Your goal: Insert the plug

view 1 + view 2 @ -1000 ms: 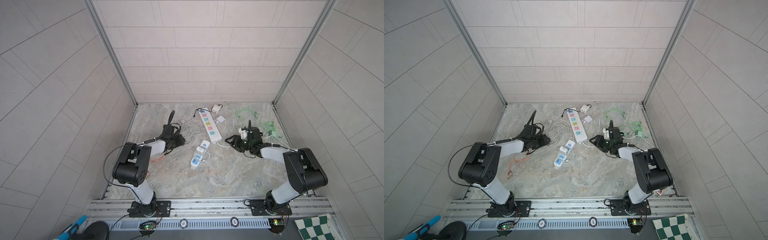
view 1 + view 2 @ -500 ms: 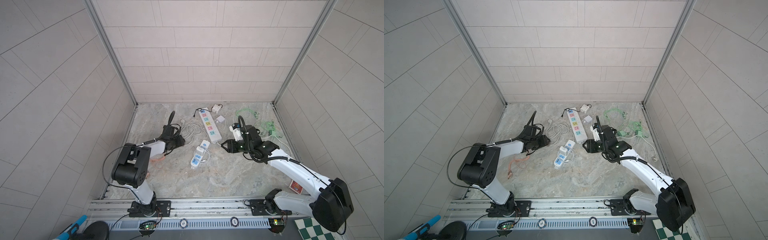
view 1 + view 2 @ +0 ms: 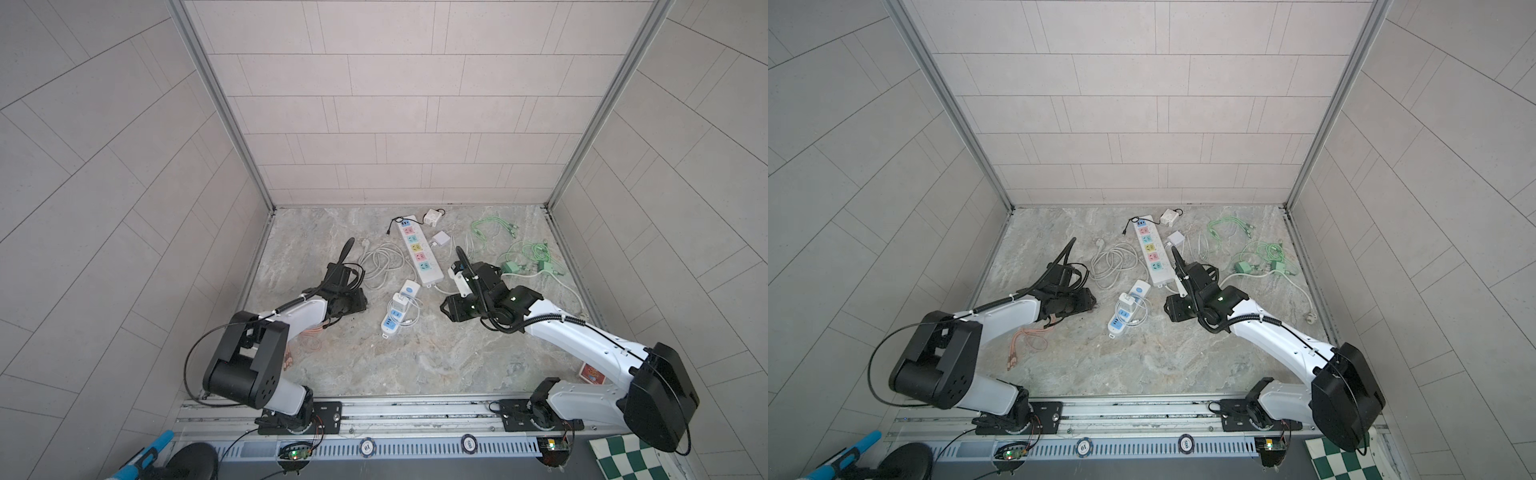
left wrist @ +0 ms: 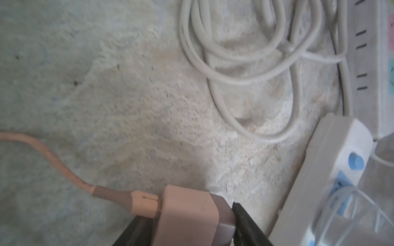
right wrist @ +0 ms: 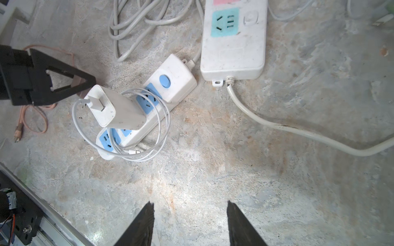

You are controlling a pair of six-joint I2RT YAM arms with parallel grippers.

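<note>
Stone floor, cluttered. Left gripper clamped on pink plug; small power strip just ahead of it, lying slantwise. Right gripper stands apart, empty, farther from strip

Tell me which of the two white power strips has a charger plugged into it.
The short white strip with blue sockets: a white charger block stands in it. The long white strip with multicoloured sockets shows only bare sockets.
</note>
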